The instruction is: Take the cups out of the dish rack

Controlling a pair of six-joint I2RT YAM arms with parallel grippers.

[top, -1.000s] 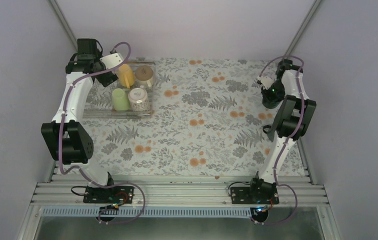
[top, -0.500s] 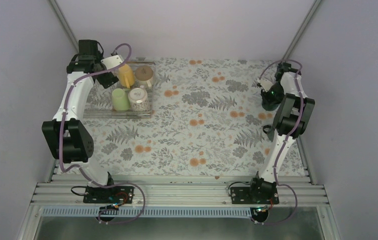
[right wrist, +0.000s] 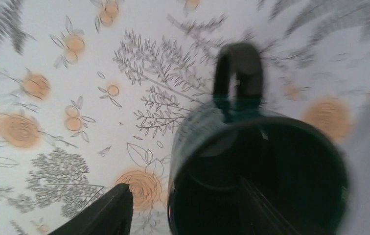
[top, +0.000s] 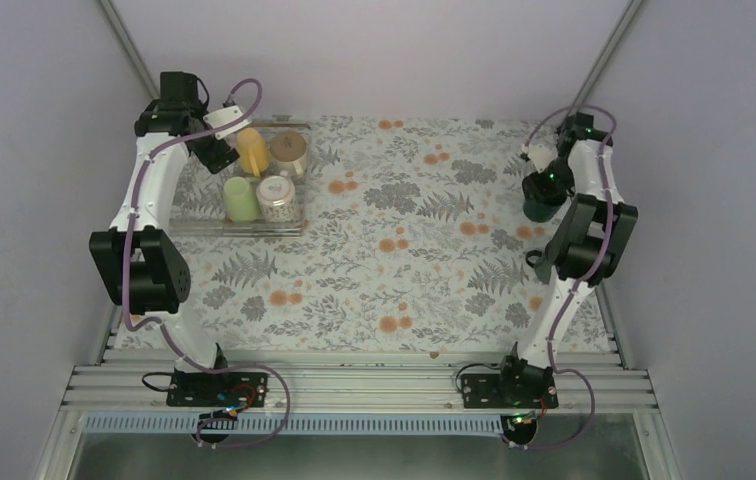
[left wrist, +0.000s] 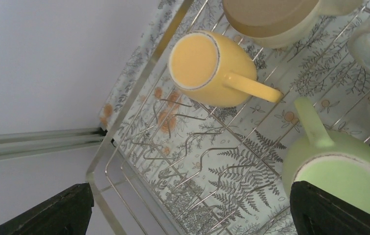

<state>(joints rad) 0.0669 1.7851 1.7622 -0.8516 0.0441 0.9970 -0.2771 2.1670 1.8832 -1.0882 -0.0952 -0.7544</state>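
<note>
Left gripper (left wrist: 188, 210), jaws wide apart, hangs over the dish rack (left wrist: 146, 78) corner. Right gripper (right wrist: 183, 210), jaws apart, straddles the dark green mug (right wrist: 197, 142) rim by the table (top: 404, 260) edge

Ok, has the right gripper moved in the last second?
Yes. The right gripper has shifted slightly toward the far corner post; its fingers straddle the dark green mug's rim.

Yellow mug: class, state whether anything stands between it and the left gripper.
Nothing visible does. Only bare dish rack bars lie between the open left gripper and the yellow mug; the pale green mug stands aside.
</note>
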